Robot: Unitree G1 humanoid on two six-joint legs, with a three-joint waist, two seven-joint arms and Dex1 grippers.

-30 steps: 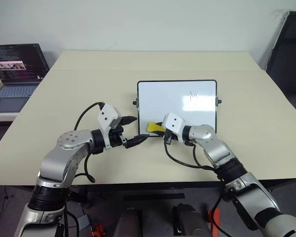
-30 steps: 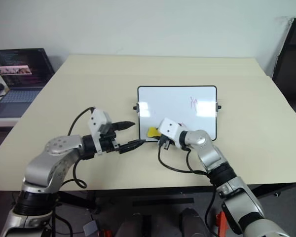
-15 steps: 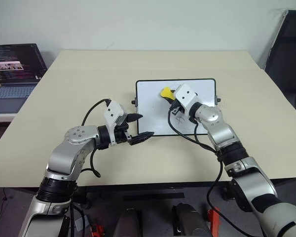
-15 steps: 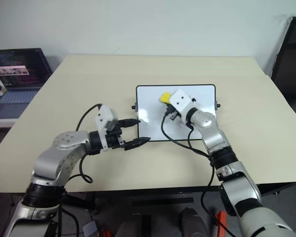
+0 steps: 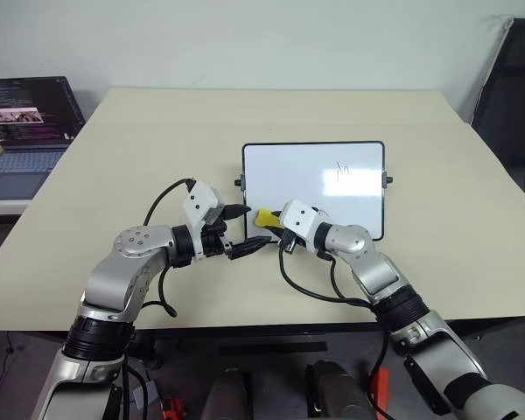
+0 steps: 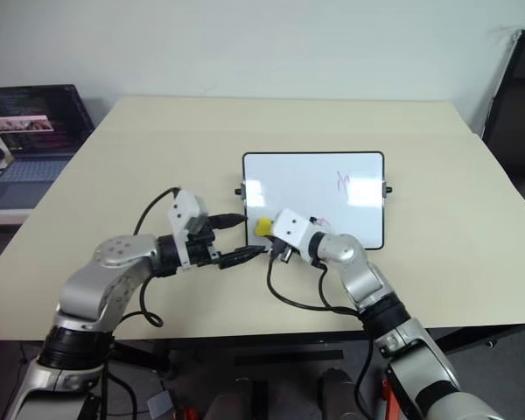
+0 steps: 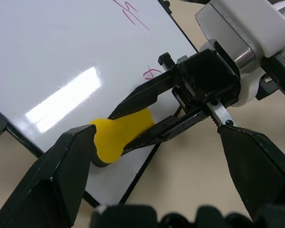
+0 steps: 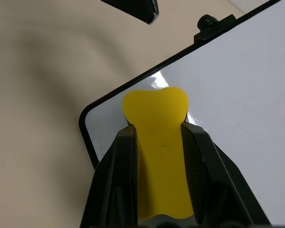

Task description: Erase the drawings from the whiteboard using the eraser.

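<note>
Left eye view: our right gripper (image 5: 271,224) clamps the eraser (image 5: 264,218) at the whiteboard (image 5: 313,166)'s near-left corner, well apart from the drawings (image 5: 341,170). Left wrist view: our left gripper (image 7: 156,156) hangs spread wide, empty. Right wrist view: we should press the eraser flat and sweep toward the remaining marks.

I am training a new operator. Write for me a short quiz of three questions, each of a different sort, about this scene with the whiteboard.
1. True or false: the right gripper is shut on the eraser.
2. Which corner of the whiteboard is the eraser at? A) far right B) near left C) far left
3. Fill in: the left gripper stands ____.

Key: 1 true. 2 B. 3 open, beside the board's near left corner, holding nothing.
</note>
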